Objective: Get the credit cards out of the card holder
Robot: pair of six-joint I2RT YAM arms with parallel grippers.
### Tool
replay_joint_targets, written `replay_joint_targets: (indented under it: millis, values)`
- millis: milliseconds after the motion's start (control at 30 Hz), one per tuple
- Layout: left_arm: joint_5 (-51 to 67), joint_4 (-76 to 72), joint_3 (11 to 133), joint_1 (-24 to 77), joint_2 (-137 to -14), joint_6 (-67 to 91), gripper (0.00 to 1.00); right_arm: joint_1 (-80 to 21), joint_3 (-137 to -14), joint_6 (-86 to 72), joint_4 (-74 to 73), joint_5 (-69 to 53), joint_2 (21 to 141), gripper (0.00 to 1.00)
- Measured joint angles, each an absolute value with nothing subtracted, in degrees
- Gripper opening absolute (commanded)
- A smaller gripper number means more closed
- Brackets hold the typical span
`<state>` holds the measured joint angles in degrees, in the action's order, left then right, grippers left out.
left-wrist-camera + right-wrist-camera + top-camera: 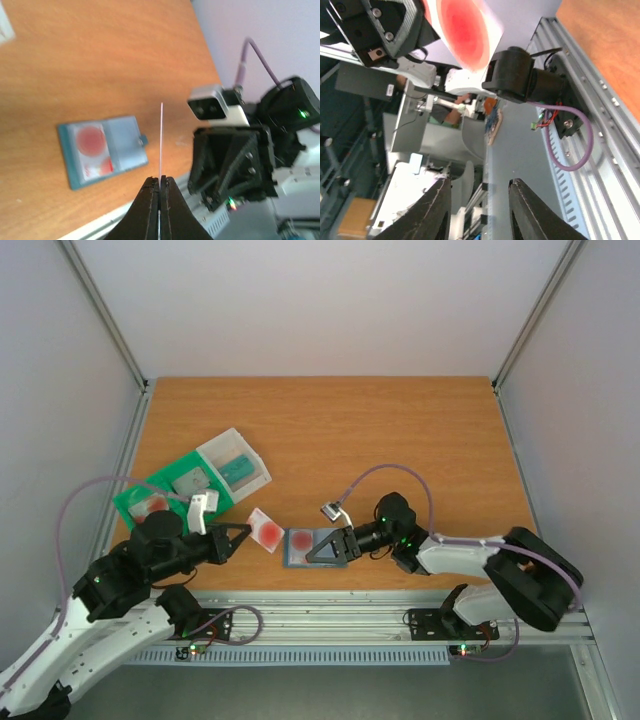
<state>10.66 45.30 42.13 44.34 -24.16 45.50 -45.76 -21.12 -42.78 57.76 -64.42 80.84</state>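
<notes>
Both jaws of the left gripper [160, 182] are pressed flat onto one edge of a whitish credit card [161, 135] with a red round mark; thin, light, stiff and slick, it likely wants just this pinch across its faces. At its 3 o'clock the card holder [125, 142] lies open, another card [91, 142] still inside, the right gripper [320, 549] parted and empty near its 3 o'clock end

Both grippers well above the table, wrists turned toward each other.
Left gripper [243, 536] jaws pinch a credit card [267, 531]; right gripper [312, 550] jaws stand partly apart.
</notes>
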Motion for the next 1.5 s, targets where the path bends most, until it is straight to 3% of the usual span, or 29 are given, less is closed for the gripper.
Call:
replay_joint_targets:
  millis: [133,300,433,467,733,1500]
  values:
    - [2.17,46.09,44.4,44.34,-23.62,43.29,0.0,-45.82,-22.72,-34.09,41.21,-59.59,72.25,0.44]
    - [-6.37,46.04,45.25,44.34,-25.5,40.36,0.0,-46.04,-27.24,-24.14,18.98,-50.17,64.16,0.65]
    - [-12.67,45.84,47.62,44.31,-30.11,38.39,0.01,-46.96,-29.54,-18.9,4.64,-42.13,57.56,0.96]
    - [-14.09,45.82,48.18,44.25,-31.33,37.98,0.0,-47.35,-30.44,-17.12,0.64,-39.72,55.59,0.98]
    - [-18.83,45.82,50.04,37.23,-36.58,36.16,0.01,-48.23,-36.93,-9.28,-18.09,-27.44,45.23,0.99]
    - [-23.09,42.11,43.83,3.6,-37.06,39.81,0.0,-48.23,-40.47,-3.53,-35.9,-20.95,36.38,0.99]
